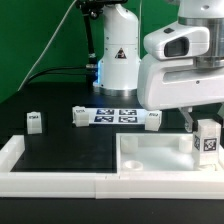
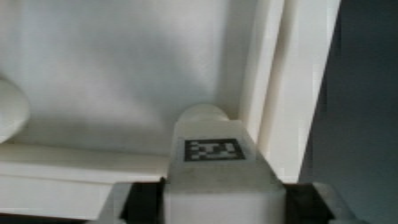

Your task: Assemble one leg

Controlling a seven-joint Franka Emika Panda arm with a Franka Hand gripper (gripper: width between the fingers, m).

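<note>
Over the white square piece, jaws clamp the leg (image 1: 208, 141) upright, long axis vertical.

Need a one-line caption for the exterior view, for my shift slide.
Gripper holds one leg above the white square piece; three loose legs flank the marker board.

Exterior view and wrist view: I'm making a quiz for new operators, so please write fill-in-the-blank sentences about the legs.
1. The fingers are shut on a leg that carries a black-and-white square ____.
2. Loose on the table lie ____ other legs.
3. In the exterior view, the held leg is near the tray-like piece's ____ edge.
Missing words: tag; three; right.
</note>
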